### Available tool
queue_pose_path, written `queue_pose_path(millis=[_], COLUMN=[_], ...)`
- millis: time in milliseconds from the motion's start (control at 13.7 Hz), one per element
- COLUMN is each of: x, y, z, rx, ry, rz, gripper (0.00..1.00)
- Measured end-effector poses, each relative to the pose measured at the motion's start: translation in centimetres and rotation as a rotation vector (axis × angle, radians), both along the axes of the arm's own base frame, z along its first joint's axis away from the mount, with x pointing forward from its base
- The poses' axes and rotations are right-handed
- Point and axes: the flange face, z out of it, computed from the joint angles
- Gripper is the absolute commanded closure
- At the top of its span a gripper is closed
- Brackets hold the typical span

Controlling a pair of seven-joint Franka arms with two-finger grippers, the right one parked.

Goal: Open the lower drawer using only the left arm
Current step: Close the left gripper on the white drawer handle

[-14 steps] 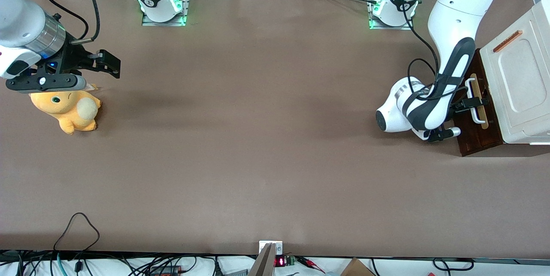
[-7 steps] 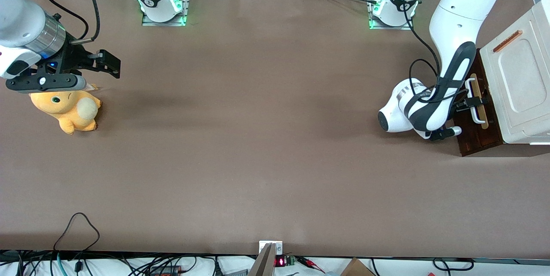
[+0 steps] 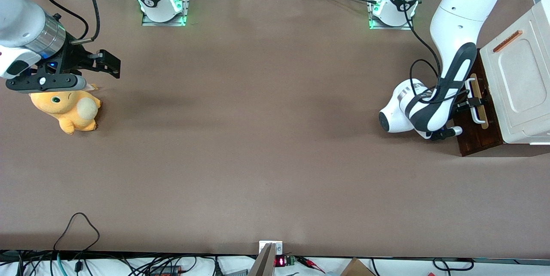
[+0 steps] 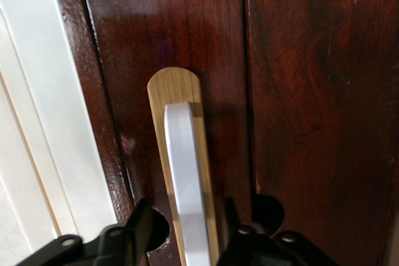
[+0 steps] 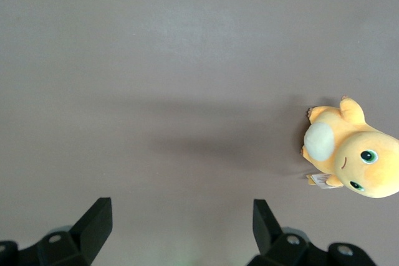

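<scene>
Brown matte covering spreads over the whole desk (image 3: 266, 138), and the work sits at the working arm's end of it, where the white cabinet body (image 3: 515, 82) stands with the lower drawer (image 3: 479, 136) showing its dark wooden front just proud of it. The left arm (image 3: 447, 82) bends down in front of that drawer, and its pincer (image 4: 186, 241) is at the white bar handle (image 4: 184, 172), spread, with one finger on each side of the bar and the tan strip (image 4: 173, 88) directly under it. In the wrist view the fingers (image 4: 134, 232) flank the bar near one end of its visible length rather than pinching it, so the grip does not look made yet.

To do this step well, I judge the pincer should press together squarely on the bar, then draw straight away from the cabinet, along the drawer's own slide. A pull at an angle could jam the drawer or drag the whole cabinet, which seems to rest loose on the desk. A slow, steady pull with the wrist level looks safest.

Room is generous: the desk in front of the drawer, away from the pincer toward the parked arm's end, lies open. Only a small orange plush toy (image 3: 68, 110) sits well apart at that end.
</scene>
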Motion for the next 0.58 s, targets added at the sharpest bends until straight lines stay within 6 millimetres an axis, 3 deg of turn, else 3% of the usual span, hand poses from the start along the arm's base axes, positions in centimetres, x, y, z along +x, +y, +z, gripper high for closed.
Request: queue_pose_path(millis=[584], x=[-0.19], y=[0.18], z=[-0.54], rx=[0.024], ry=[0.015], rz=[-0.008], gripper=[0.75])
